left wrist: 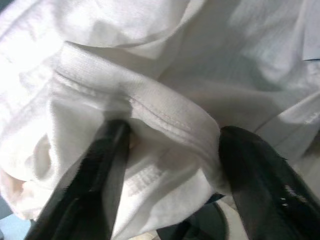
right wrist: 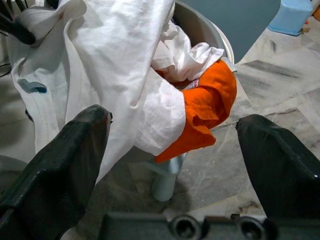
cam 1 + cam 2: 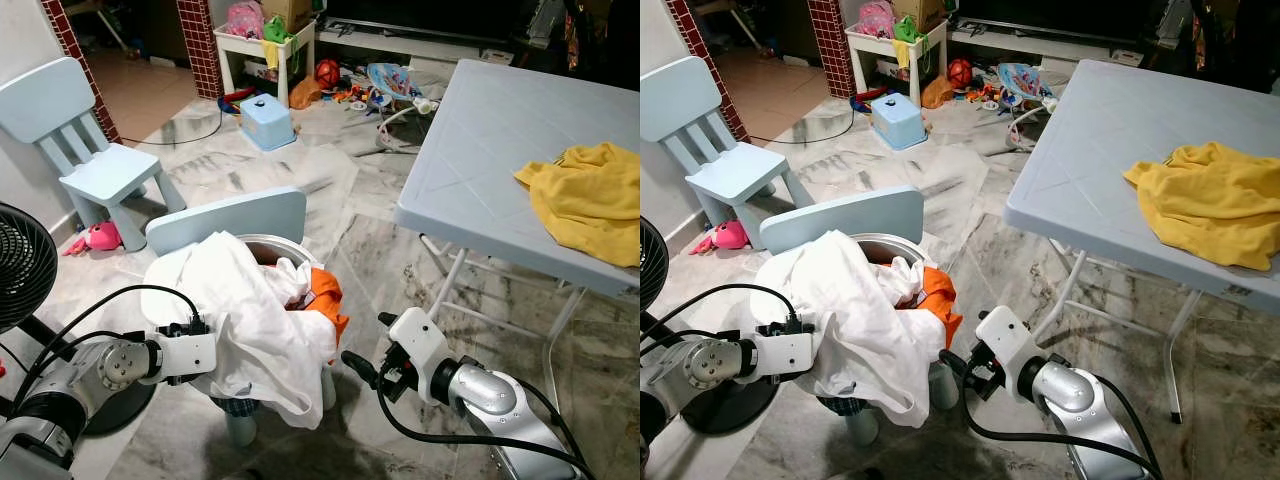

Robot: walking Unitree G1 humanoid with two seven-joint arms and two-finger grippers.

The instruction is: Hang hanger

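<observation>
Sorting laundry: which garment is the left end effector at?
The white cotton shirt draped over the basin, not the orange cloth or yellow cloth.

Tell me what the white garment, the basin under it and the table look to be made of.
White garment: soft woven or knit cloth, likely cotton; stitched ribbed hem shows between the left tool fingers. Basin: looks like metal, with a dull grey sheen at the rim. Table: probably moulded plastic, matte pale blue with pressed grooves.

The metal basin [image 3: 262,243] is mostly hidden under the white garment [image 3: 250,310] and orange cloth [image 3: 327,297]. The black fan [image 3: 22,262] is cut off by the left edge. The yellow cloth [image 3: 590,200] runs off the right edge. The far toys [image 3: 345,85] include a red ball.
</observation>
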